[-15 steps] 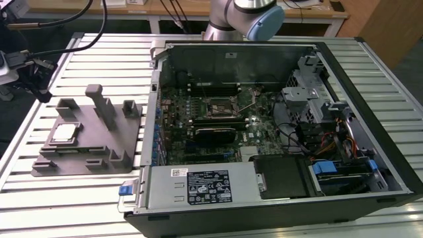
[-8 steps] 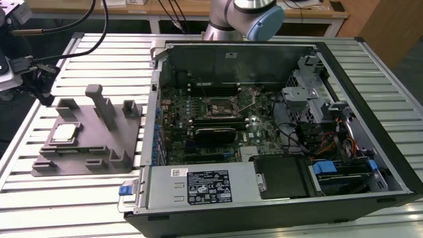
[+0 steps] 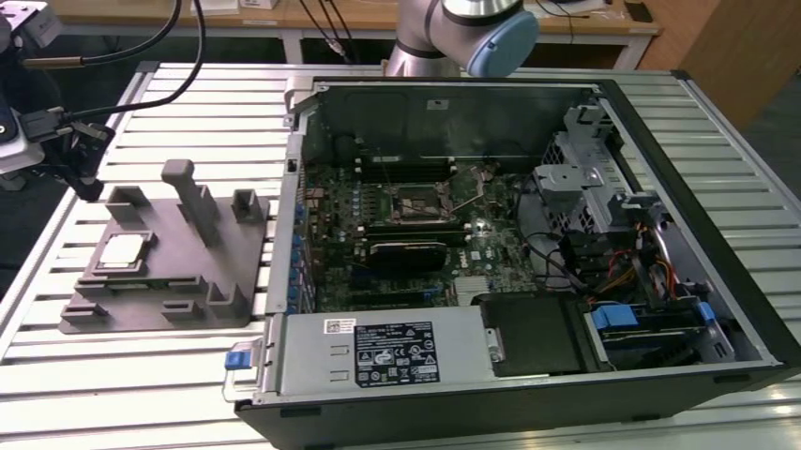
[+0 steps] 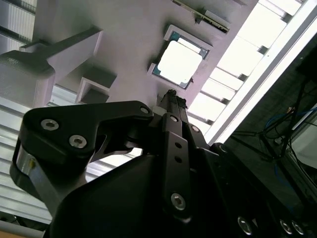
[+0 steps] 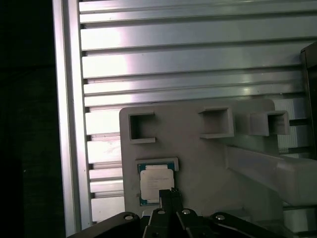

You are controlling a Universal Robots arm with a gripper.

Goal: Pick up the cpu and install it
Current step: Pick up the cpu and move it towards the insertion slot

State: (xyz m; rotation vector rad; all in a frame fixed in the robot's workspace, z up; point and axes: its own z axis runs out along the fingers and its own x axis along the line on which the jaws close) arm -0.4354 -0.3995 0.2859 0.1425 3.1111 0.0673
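Observation:
The cpu (image 3: 122, 251) is a small silvery square chip lying flat in a recess of the grey fixture (image 3: 163, 309), at the exterior view's left, outside the computer case. In both wrist views the cpu (image 4: 179, 62) (image 5: 156, 182) lies just beyond the fingertips. My gripper (image 3: 83, 178) (image 4: 171, 96) (image 5: 166, 192) hovers above the fixture close to the chip, its slim black fingers pressed together and holding nothing. The metal-framed socket (image 3: 414, 202) sits on the motherboard inside the case.
The open computer case (image 3: 701, 169) lies on its side on the slatted aluminium table (image 3: 126, 394). Grey posts (image 3: 188, 192) rise from the fixture beside the chip. A black heatsink block (image 3: 407, 255) and cables (image 3: 588, 262) crowd the case interior.

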